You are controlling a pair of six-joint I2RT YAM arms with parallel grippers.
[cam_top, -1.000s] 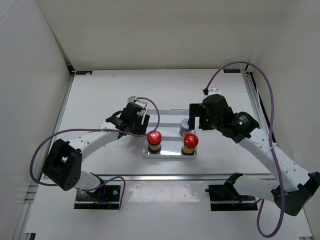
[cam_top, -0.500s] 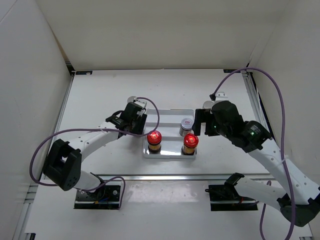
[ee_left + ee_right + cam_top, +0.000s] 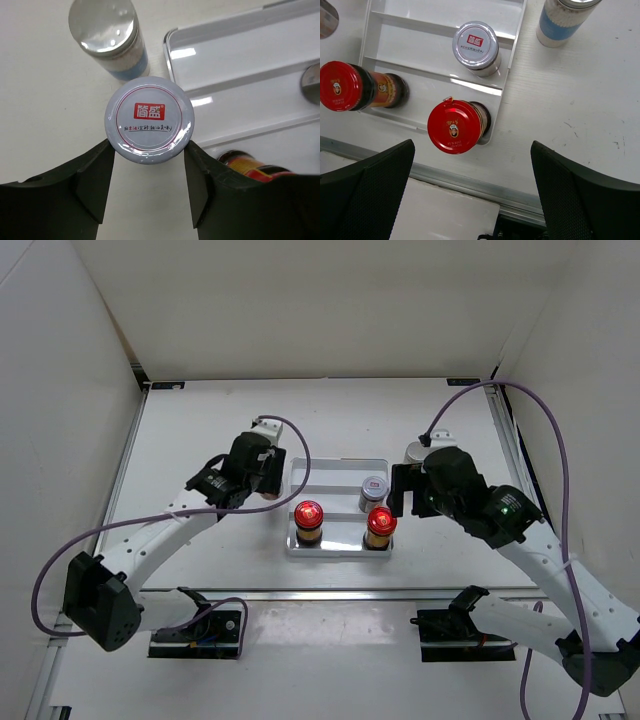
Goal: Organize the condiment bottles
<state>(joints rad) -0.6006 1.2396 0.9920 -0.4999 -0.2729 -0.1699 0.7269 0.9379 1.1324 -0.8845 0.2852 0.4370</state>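
My left gripper is shut on a short jar with a labelled silver lid, just left of the white stepped tray. A taller silver-capped jar with a blue-white label stands behind it on the table. On the tray, two red-capped jars stand in the front row, and a second short silver-lidded jar stands in the middle row. My right gripper is open and empty, right of the tray. Another tall blue-white jar stands beside it.
White walls close in the table on the left, back and right. A metal rail runs along the near edge, also seen in the right wrist view. The tray's back row holds nothing.
My right gripper has moved slightly toward the near edge of the table. My left gripper has risen with its jar.
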